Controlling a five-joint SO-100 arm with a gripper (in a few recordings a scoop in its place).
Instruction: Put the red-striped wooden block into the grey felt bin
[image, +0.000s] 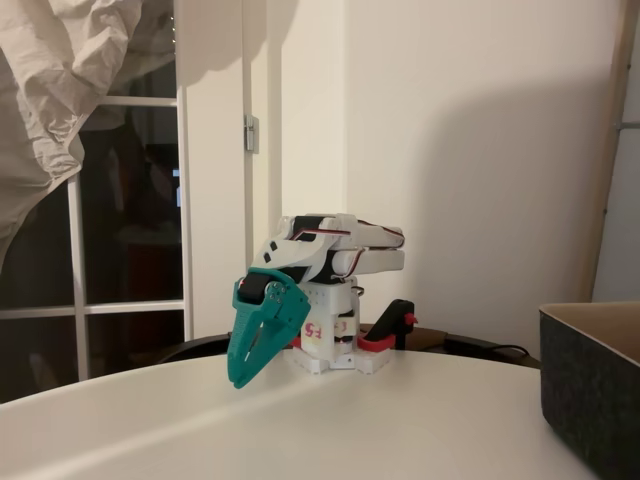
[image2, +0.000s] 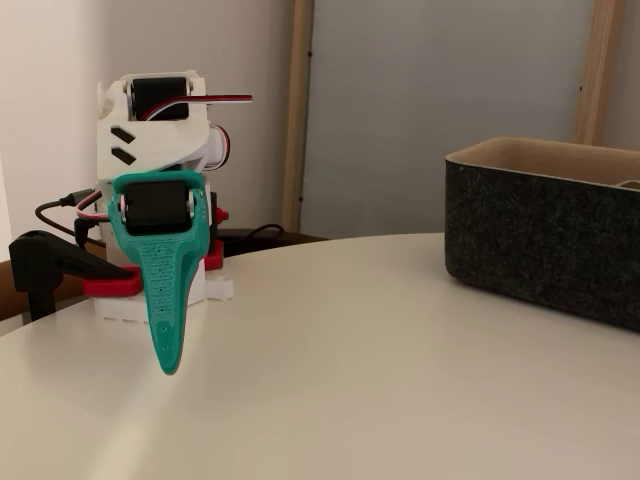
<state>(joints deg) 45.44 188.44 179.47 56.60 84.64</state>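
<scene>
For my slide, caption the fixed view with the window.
Folded white arm rests with its teal gripper shut, tip well above the white table; the grey felt bin stands at right.

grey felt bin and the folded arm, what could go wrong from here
1. The hand points forward and somewhat down with its tip well above the white table; unfolding carelessly could scrape the tabletop.
2. The grey felt bin has tall straight walls, so a low swing toward it could hit or push the wall instead of clearing the rim.
3. The hand looks shut and holds nothing. Closed fingers could knock a small block aside if they do not open before reaching it.
</scene>
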